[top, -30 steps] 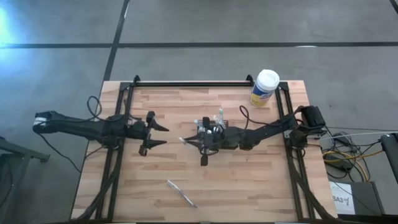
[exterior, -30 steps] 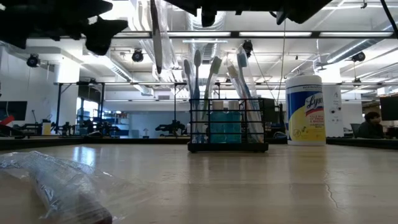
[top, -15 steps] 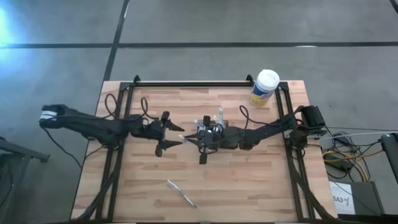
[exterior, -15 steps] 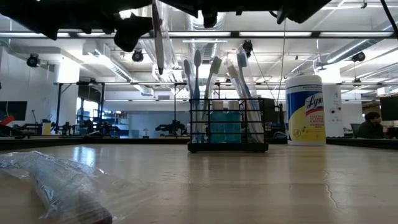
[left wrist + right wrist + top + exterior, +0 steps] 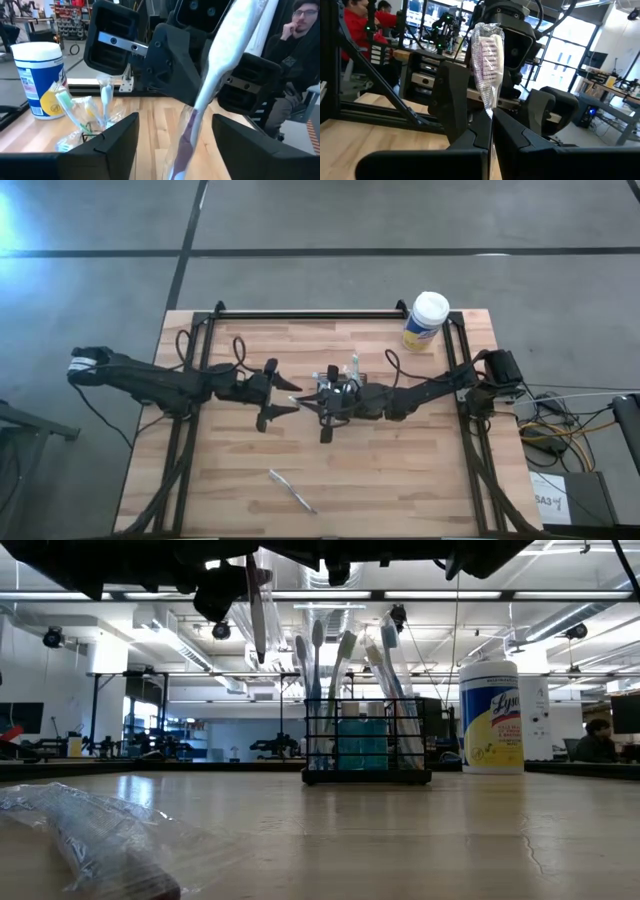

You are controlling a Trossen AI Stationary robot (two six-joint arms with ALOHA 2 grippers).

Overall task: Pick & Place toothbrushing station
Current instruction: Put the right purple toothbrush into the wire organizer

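**A wrapped toothbrush is held between two hands**

From above, the right hand (image 5: 318, 407) is seen at the middle of the desk (image 5: 400, 480), just beside the toothbrushing station (image 5: 340, 377). The left hand (image 5: 283, 398) is spread wide, close to it. The wrist views show the wrapped toothbrush (image 5: 488, 70): it is pinched upright by the right hand and stands between the left hand's apart fingers (image 5: 112, 137). The low view shows the station standing on the desk, with brushes in it, beside a yellow canister (image 5: 491, 717).

Wrapped toothbrush on the table toward the camera; yellow canister (image 5: 425, 321) beside the toothbrushing station (image 5: 343, 378).
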